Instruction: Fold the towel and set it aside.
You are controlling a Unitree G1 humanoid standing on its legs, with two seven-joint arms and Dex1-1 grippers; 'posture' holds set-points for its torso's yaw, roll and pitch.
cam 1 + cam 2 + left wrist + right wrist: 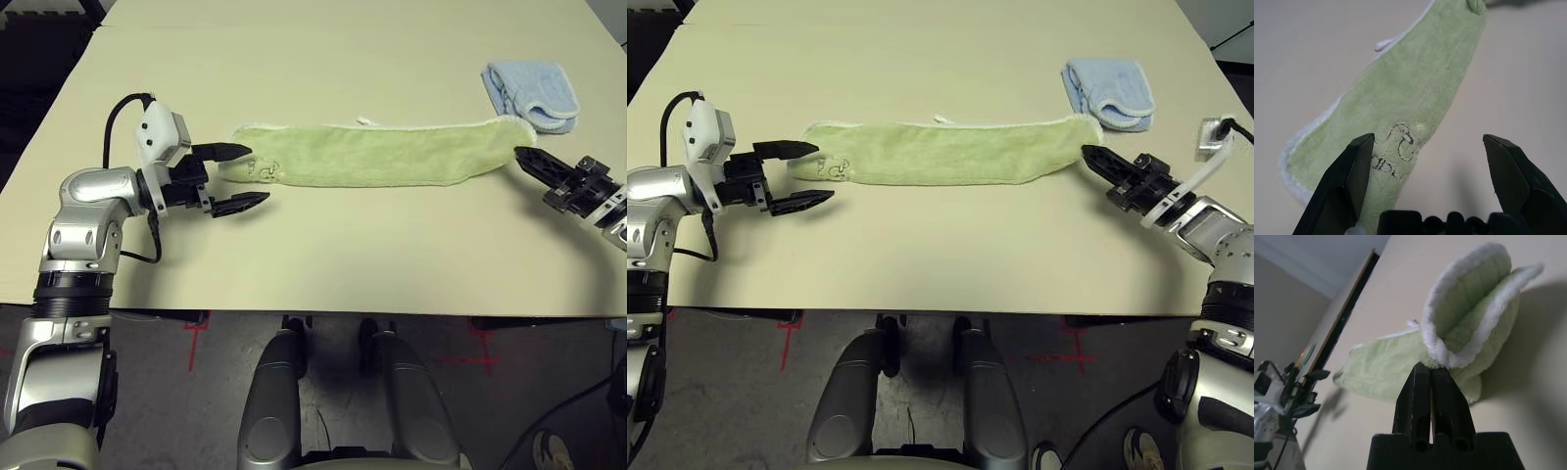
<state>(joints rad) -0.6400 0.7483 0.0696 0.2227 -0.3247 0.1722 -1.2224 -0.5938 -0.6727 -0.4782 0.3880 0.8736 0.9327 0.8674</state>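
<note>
I see a wide tan table (323, 264), dark floor along its near edge. My left gripper (238, 177), jaws apart, straddles the left end of the long folded towel (372, 155). My right gripper (1097, 159) pinches the towel's right end. A blue cloth (534, 93) lies just beyond.

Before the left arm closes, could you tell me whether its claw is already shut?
No, the left claw is open over the towel.

A wide beige worktop (323, 264) stretches away in front of me, evenly lit. Below its near edge I see dark grey floor (167, 392) with red cross marks (196, 328) taped on.
</note>
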